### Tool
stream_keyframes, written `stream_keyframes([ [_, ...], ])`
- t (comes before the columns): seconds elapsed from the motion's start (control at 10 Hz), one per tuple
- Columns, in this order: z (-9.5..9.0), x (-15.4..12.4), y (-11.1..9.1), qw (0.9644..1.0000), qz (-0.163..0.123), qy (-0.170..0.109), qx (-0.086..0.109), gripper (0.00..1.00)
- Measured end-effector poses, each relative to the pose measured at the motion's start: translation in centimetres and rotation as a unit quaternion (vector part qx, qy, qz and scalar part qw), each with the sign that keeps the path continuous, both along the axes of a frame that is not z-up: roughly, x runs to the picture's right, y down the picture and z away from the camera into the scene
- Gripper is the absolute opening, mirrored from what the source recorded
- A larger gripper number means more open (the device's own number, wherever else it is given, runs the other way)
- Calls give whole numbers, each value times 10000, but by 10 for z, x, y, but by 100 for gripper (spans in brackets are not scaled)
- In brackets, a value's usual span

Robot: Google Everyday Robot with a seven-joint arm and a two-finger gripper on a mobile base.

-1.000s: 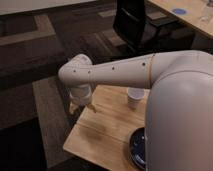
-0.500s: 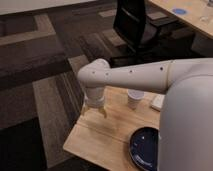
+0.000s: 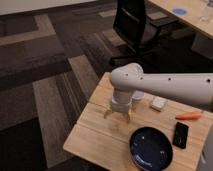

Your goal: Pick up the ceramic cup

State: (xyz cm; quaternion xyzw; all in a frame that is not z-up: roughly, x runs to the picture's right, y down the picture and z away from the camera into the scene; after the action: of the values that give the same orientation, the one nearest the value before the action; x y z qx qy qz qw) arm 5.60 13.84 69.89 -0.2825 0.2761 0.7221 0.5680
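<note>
**While its 2 fingers hang spread, a robot gripper hovers near a white cup**

Where the light, wood-grained table [image 3: 90, 135] shows its bare planks, the gripper [image 3: 118, 116] hangs well above the top. Its 2 yellowish fingers [image 3: 108, 114] are splayed wide apart, point down and hold nothing. A smooth, rounded white arm [image 3: 165, 87] reaches in from 3 o'clock.

Between 1 and 2 o'clock from the gripper stands 1 ceramic cup [image 3: 138, 96]. It is plain white and glossy, and the wrist partly hides it, so only its right side shows.

At 3 o'clock from the cup lies 1 flat white block [image 3: 158, 103]. At 4 o'clock from the gripper sits 1 round, dark blue plate [image 3: 151, 148] with a shiny glaze. At 2 o'clock from the plate lies 1 flat black phone [image 3: 180, 134], and at 1 o'clock from the phone 1 slim, orange, carrot-shaped object [image 3: 189, 116].

Beyond the table at 12 o'clock stands 1 black office chair [image 3: 135, 25] on striped brown carpet [image 3: 45, 75].
</note>
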Motion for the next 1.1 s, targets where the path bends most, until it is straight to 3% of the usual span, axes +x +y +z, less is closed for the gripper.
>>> stream_keyframes([
  [0.3,-1,3,2,10000,-41,23,-44,65],
  [0.5,-1,52,6,9978,95,646,-95,65],
  [0.6,-3,82,9,9950,185,977,-133,65],
  [0.7,-9,129,14,9909,291,1302,-187,65],
  [0.8,-12,150,18,9893,353,1401,-204,65],
  [0.9,-22,185,23,9850,555,1622,-181,65],
  [1.1,-33,214,26,9791,778,1877,-67,65],
])
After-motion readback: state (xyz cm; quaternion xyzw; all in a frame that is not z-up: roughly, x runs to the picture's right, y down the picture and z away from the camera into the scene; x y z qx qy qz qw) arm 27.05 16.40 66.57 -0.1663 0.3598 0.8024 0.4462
